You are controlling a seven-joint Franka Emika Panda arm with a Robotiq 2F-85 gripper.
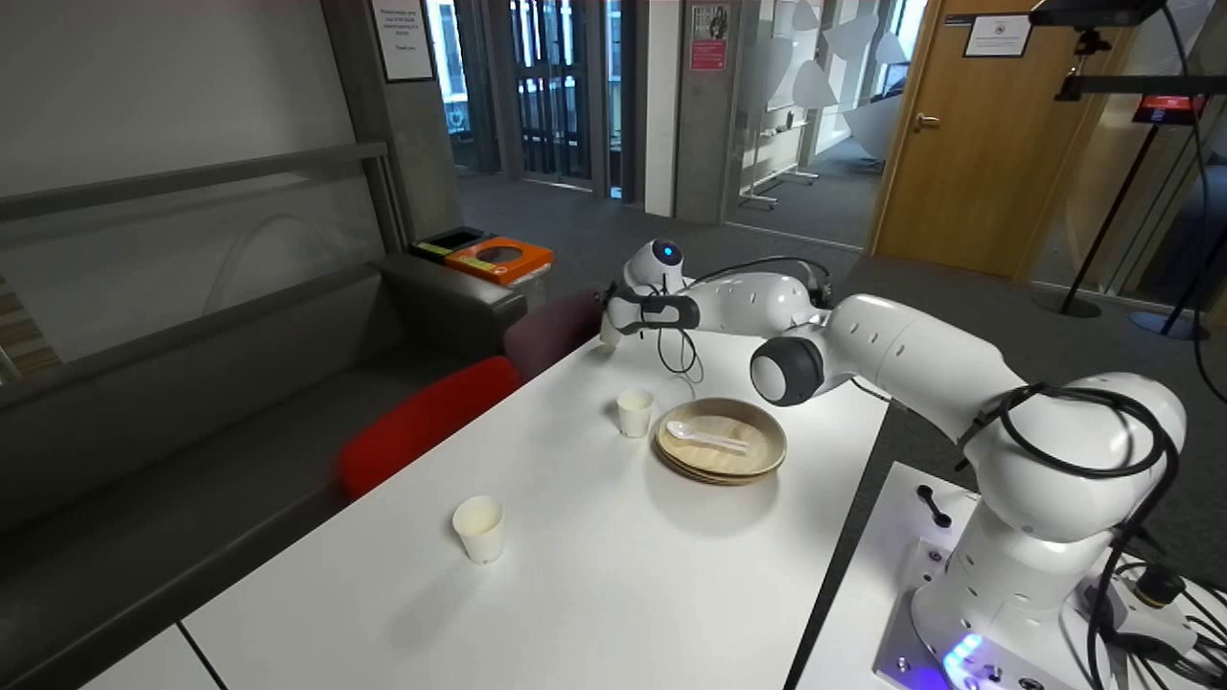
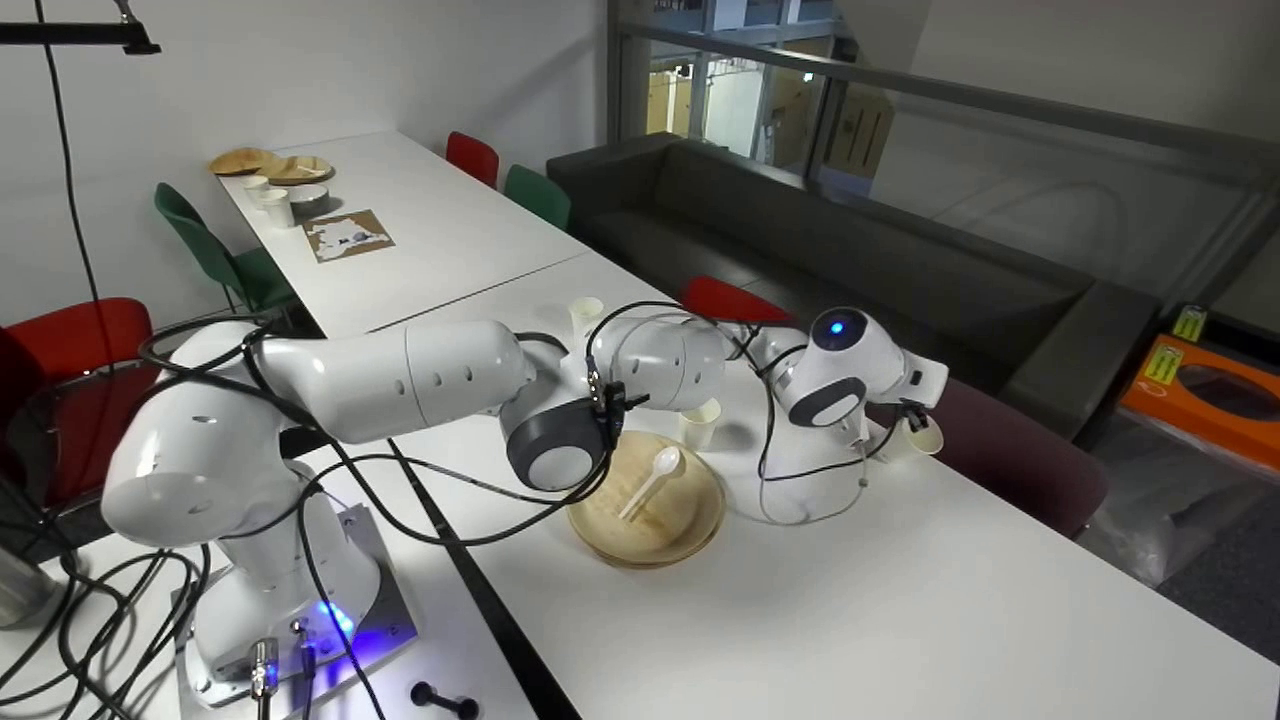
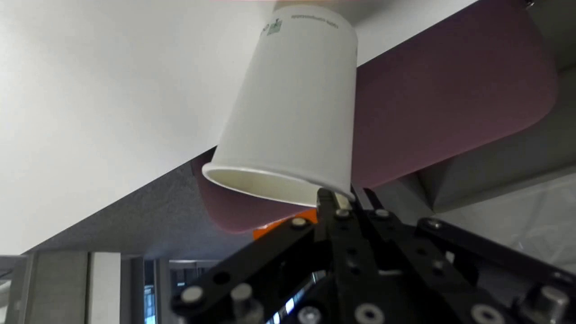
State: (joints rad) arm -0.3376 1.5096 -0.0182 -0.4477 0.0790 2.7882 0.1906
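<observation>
Claw (image 3: pixel 345 200) on cup (image 3: pixel 292 103) near table edge (image 3: pixel 128 189)

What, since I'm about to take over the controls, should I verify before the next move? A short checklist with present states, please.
1. Grip: ok; the claw looks shut on the rim of the white cup.
2. Edge clearance: not ok; that cup is close to the edge of the table, by the purple chair.
3. Cup's base lifted off the tabletop: cannot tell.
4. Cable slack: not ok; a black cable loop hangs below the wrist.
5. Neighbouring cup: ok; upright beside the plates.
</observation>
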